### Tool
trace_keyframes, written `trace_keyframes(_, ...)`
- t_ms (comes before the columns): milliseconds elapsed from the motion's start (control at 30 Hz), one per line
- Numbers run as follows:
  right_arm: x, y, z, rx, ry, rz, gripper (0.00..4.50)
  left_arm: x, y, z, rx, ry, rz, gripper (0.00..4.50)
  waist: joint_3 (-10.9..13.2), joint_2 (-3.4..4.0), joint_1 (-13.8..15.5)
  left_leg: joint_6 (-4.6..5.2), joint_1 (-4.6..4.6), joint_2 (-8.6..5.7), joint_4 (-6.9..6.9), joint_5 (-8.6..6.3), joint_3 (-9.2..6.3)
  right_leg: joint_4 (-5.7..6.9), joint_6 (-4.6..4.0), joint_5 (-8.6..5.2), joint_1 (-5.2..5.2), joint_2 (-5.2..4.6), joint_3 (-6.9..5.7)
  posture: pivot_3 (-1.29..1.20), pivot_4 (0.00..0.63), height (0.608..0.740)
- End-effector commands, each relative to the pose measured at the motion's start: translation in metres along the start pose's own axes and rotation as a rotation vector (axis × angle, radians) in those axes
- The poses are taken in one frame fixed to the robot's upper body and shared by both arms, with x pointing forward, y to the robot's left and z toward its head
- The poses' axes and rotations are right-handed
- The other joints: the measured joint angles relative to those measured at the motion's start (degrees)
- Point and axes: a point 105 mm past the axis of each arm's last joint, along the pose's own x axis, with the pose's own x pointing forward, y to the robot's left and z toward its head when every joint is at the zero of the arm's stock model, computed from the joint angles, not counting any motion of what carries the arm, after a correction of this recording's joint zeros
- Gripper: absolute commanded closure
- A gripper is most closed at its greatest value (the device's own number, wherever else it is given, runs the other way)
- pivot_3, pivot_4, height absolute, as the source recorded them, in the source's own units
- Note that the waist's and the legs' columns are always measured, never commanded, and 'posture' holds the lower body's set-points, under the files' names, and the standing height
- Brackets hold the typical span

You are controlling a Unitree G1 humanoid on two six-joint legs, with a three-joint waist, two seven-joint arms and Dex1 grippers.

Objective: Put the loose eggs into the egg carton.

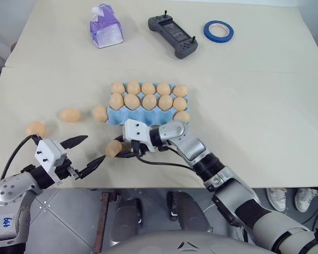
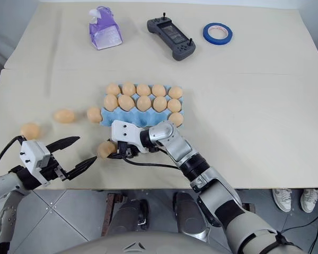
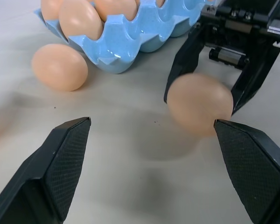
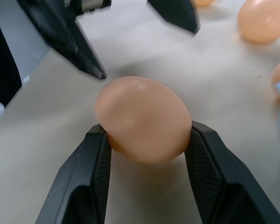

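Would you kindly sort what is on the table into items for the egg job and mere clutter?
For the job:
- egg carton
- loose eggs
- egg between the right gripper fingers

Clutter:
- purple tissue pack
- grey handheld controller
- blue tape roll

— Was there any writing to be read anywhere?
— Only some blue handwritten marks on the robot's left arm (image 1: 8, 222), too small to make out. Nothing else bore legible text, labels or numbers.
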Motion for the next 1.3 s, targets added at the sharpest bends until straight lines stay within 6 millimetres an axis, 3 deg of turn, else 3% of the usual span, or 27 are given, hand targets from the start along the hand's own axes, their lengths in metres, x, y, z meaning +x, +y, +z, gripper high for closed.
trace_keyframes(33, -0.014, -0.003, 0.025, -0.045, -0.117, -0.013, 2.52, 0.000, -0.002, 0.012, 0.019, -0.035, -0.032, 0.00, 0.00, 0.00, 0.03, 0.00, 0.00, 0.00, 0.00, 0.00, 0.00, 0.00, 0.00, 0.00, 0.00, 0.00, 0.00, 0.00, 0.150, 0.740)
trace_keyframes(200, -0.058, -0.017, 0.046, -0.016, -0.201, -0.116, 2.52, 0.008, -0.012, 0.023, 0.030, -0.052, -0.121, 0.00, 0.00, 0.01, 0.24, 0.01, -0.04, 0.00, -0.02, -0.01, -0.05, 0.02, 0.00, 0.00, 0.02, 0.00, -0.03, 0.00, 0.150, 0.740)
trace_keyframes(400, -0.116, -0.056, 0.035, -0.055, -0.112, -0.348, 2.52, 0.033, -0.019, 0.043, 0.064, -0.125, -0.170, 0.00, 0.01, 0.02, 0.71, 0.01, -0.02, -0.05, 0.05, 0.03, -0.07, -0.09, 0.00, 0.00, 0.06, -0.03, -0.03, 0.00, 0.150, 0.740)
trace_keyframes(567, -0.137, -0.062, 0.018, -0.079, -0.055, -0.375, 2.52, 0.039, -0.018, 0.047, 0.073, -0.133, -0.184, 0.00, 0.02, 0.03, 0.20, 0.00, 0.01, -0.05, 0.01, 0.06, -0.06, -0.06, 0.00, 0.00, 0.05, -0.01, -0.02, 0.00, 0.150, 0.740)
trace_keyframes(767, -0.142, -0.053, 0.010, -0.077, -0.042, -0.340, 2.52, 0.039, -0.015, 0.046, 0.076, -0.131, -0.176, 0.00, 0.04, 0.06, 0.06, 0.01, -0.03, -0.04, 0.02, 0.08, -0.06, 0.07, 0.01, 0.00, 0.06, 0.00, -0.02, 0.00, 0.150, 0.740)
trace_keyframes(1033, -0.141, -0.051, -0.003, -0.063, 0.026, -0.317, 0.01, 0.041, -0.017, 0.046, 0.070, -0.135, -0.172, 0.00, 0.04, 0.06, 0.36, 0.01, 0.02, -0.04, 0.13, 0.13, -0.06, 0.03, 0.01, 0.00, 0.10, -0.01, -0.01, 0.00, 0.150, 0.740)
trace_keyframes(1200, -0.163, -0.048, 0.004, -0.089, 0.012, -0.327, 0.01, 0.037, -0.013, 0.044, 0.067, -0.130, -0.139, 0.00, 0.04, 0.06, 0.69, 0.01, 0.01, -0.05, 0.14, 0.17, -0.06, 0.04, 0.01, 0.00, 0.10, -0.02, 0.00, 0.00, 0.150, 0.740)
trace_keyframes(1300, -0.179, -0.035, 0.011, -0.127, -0.032, -0.313, 0.01, 0.034, -0.009, 0.042, 0.065, -0.133, -0.097, 0.00, 0.04, 0.06, 1.27, 0.01, 0.01, -0.05, 0.09, 0.17, -0.07, 0.00, 0.01, 0.00, 0.10, -0.02, -0.01, 0.00, 0.150, 0.740)
